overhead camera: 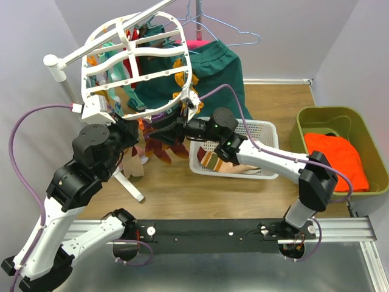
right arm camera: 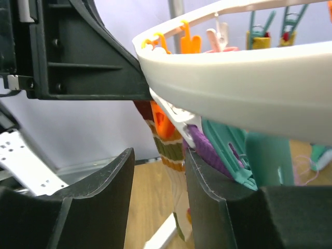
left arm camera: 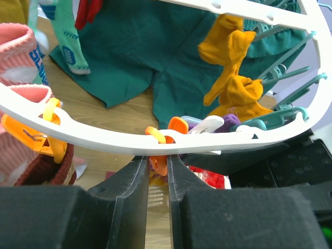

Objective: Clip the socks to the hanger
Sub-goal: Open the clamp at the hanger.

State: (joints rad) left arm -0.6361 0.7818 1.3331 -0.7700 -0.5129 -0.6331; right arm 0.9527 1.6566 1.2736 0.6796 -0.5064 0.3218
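The white lattice hanger (overhead camera: 137,67) hangs tilted at the back left, with orange and teal clips along its rim. My left gripper (overhead camera: 135,125) is under its near rim (left arm camera: 104,137), jaws nearly shut on an orange clip (left arm camera: 160,165). My right gripper (overhead camera: 173,125) is open just below the rim (right arm camera: 233,78). A maroon striped sock (right arm camera: 174,153) hangs from an orange clip (right arm camera: 162,124) between its jaws, and a purple sock (right arm camera: 207,154) touches its right finger (right arm camera: 207,181). Mustard (left arm camera: 233,67), pink (left arm camera: 18,46) and teal (left arm camera: 70,46) socks hang clipped.
A large dark green garment (overhead camera: 209,67) hangs behind the hanger beside thin wire hangers (overhead camera: 225,27). A white mesh basket (overhead camera: 264,131) holds more socks (overhead camera: 222,161). A green bin (overhead camera: 358,121) with an orange cloth (overhead camera: 340,155) stands at the right. The rack's white foot (overhead camera: 130,185) lies below.
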